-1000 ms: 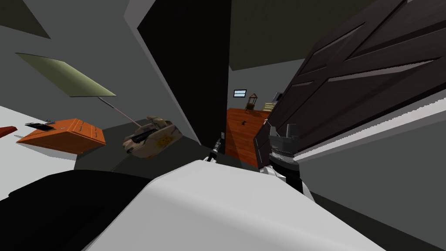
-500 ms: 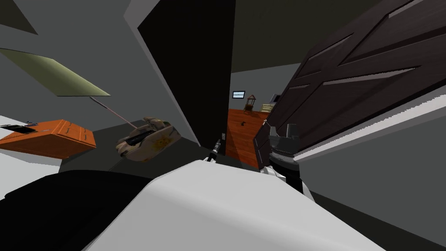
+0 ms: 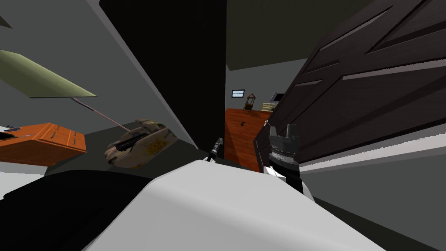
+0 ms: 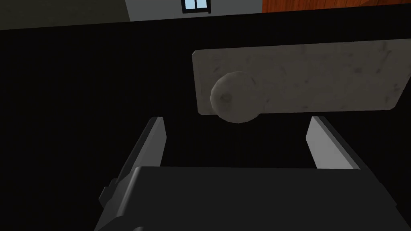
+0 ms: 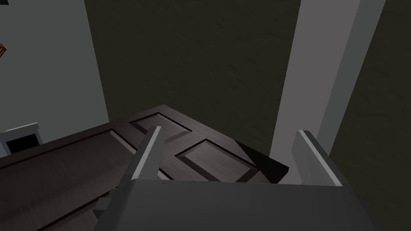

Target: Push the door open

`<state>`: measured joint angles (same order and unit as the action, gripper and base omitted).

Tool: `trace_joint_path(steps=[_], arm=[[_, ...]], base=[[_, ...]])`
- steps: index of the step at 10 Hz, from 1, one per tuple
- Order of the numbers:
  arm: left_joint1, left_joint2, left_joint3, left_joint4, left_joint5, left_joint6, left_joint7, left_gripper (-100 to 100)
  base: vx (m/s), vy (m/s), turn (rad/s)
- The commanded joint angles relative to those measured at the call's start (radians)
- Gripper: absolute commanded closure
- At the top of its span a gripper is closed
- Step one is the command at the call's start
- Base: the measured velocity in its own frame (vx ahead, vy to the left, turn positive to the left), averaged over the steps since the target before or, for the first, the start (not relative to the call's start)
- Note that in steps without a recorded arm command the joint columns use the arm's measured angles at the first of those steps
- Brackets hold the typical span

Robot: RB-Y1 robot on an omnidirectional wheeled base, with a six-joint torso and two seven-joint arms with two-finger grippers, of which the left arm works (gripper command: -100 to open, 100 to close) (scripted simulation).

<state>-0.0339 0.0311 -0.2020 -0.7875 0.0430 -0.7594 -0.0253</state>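
A dark brown panelled door (image 3: 357,87) stands partly open on my right. My right gripper (image 3: 283,127) is at its near edge. In the right wrist view its fingers are open around nothing (image 5: 228,130), with the door's panels (image 5: 80,168) close behind them. My left gripper (image 3: 217,144) is low at the edge of a black plane (image 3: 183,65). In the left wrist view it is open (image 4: 237,120), just short of a round grey knob (image 4: 235,96) on a grey plate (image 4: 321,80) on that black surface.
Through the gap between the black plane and the door lies an orange floor (image 3: 244,135) with a small chair (image 3: 249,103) and a window (image 3: 238,93). On my left are an orange cabinet (image 3: 39,141) and a beige tank-like object (image 3: 139,144). A white door frame (image 5: 321,80) stands beside the door.
The whole head picture has shifted: the cabinet and the tank-like object slid left, and the black plane and the door loom larger. Both grippers keep their places in the picture.
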Motion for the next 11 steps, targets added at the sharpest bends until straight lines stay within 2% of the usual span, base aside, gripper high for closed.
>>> trace_joint_path(steps=[1,2,3,8,9,11], arm=[[-0.002,-0.014,0.004,0.007,0.002,-0.006,0.0,-100],[0.0,-0.009,0.002,0.002,0.001,-0.003,0.0,-100],[0.0,-0.009,0.002,0.002,0.001,-0.003,0.0,100],[0.0,-0.009,0.002,0.002,0.001,-0.003,0.0,100],[-0.002,0.005,0.017,0.005,0.007,-0.001,-0.005,100],[-0.004,0.016,0.031,0.007,0.013,-0.001,-0.009,100]], base=[[0.238,-0.031,-0.025],[0.103,-0.012,0.002],[-0.021,0.001,0.009],[-0.016,0.003,-0.003],[0.102,-0.028,0.017],[0.153,-0.081,0.037]])
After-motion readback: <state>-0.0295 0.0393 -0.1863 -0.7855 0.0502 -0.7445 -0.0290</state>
